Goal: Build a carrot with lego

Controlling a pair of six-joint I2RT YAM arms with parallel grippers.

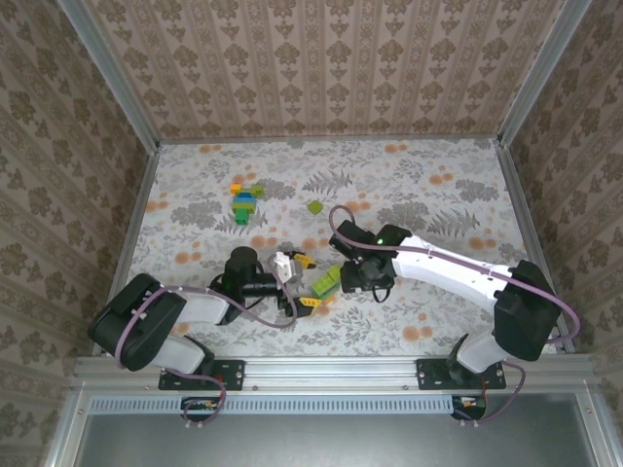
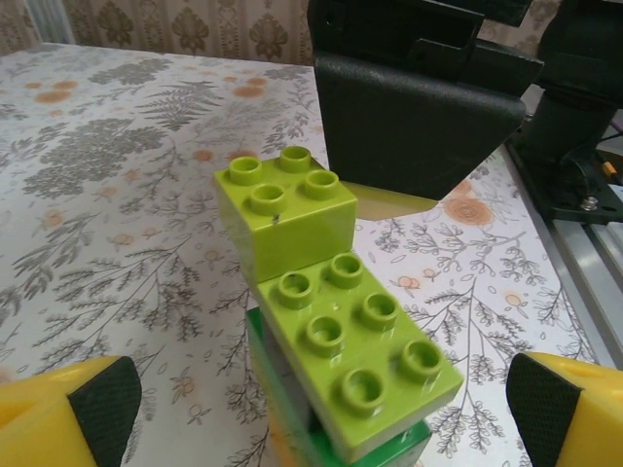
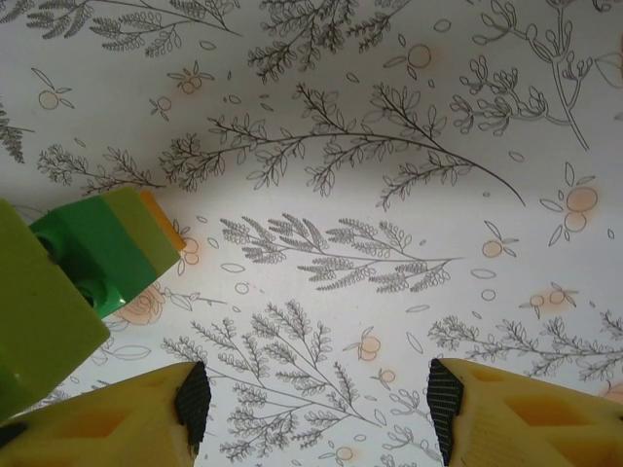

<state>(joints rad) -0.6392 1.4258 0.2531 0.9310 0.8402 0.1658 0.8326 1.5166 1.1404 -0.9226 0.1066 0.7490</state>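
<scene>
Three views, read in turn.

**Top external:** the carrot is lying near the middle of the flowered table, between the two arms. The left gripper is straddling it with fingers fully spread, gripping nothing. The right gripper is hovering just beside it. A yellow, green and blue build and a loose lime brick are sitting well apart, farther back.

**Left wrist:** the carrot is showing two lime-green bricks stepped over a dark green one. The yellow fingers are standing clear of it on both sides.

**Right wrist:** the right gripper is standing parted, with only tabletop in the gap. The carrot is lying off to one side, showing green, lime and orange layers.

**Handling:** the build is probably behaving as light, stiff, smooth-walled plastic, and is likely to split at a stud joint if twisted. Pinching across the flat side walls of the wide lime brick is looking safest.

**Writing:** no lettering is reading legibly on any brick.
</scene>
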